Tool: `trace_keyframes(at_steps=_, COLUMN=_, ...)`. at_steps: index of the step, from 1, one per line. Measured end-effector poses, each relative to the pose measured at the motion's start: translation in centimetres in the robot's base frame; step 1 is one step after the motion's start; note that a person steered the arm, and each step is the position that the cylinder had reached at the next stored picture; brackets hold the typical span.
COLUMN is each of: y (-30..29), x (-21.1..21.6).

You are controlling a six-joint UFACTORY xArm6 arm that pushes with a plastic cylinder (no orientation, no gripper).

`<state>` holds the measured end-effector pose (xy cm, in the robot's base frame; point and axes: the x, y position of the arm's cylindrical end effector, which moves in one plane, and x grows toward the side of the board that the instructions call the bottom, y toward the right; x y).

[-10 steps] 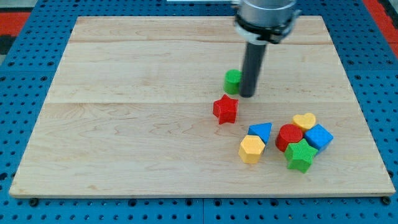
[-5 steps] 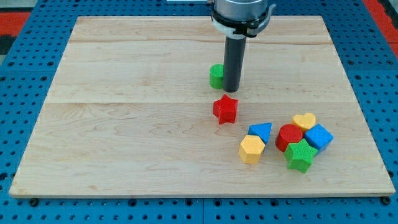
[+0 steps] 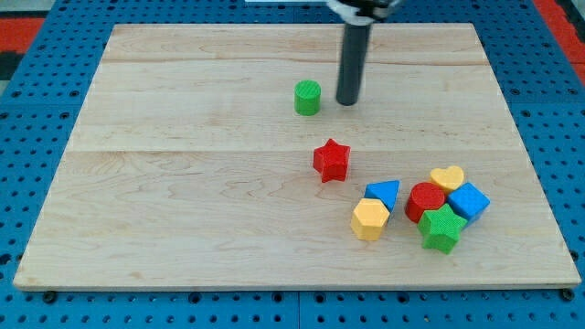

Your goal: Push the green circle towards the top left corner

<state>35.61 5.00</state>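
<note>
The green circle (image 3: 308, 97) is a small green cylinder standing on the wooden board (image 3: 183, 183), a little above the view's centre. My tip (image 3: 346, 102) is to the right of it, with a clear gap between them. The rod runs up out of the view's top.
A red star (image 3: 332, 160) lies below the green circle. At the lower right a cluster holds a blue triangle (image 3: 383, 193), a yellow hexagon (image 3: 370, 219), a red cylinder (image 3: 424, 200), a yellow heart (image 3: 448, 176), a blue cube (image 3: 468, 201) and a green star (image 3: 441, 228).
The green circle has slid up and to the left. My tip has moved up and left with it, then ended apart from it on its right.
</note>
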Motion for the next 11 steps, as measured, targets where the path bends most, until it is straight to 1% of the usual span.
trace_keyframes(at_steps=1, y=-3.7, x=1.0)
trace_keyframes(at_steps=3, y=-16.3, x=1.0)
trace_keyframes(at_steps=5, y=-17.1, x=1.1)
trace_keyframes(at_steps=6, y=-14.7, x=-0.3)
trace_keyframes(at_steps=7, y=-17.7, x=-3.9)
trace_keyframes(at_steps=8, y=-21.9, x=-5.9)
trace_keyframes(at_steps=10, y=-21.2, x=-6.0)
trace_keyframes(at_steps=11, y=-23.0, x=-7.8)
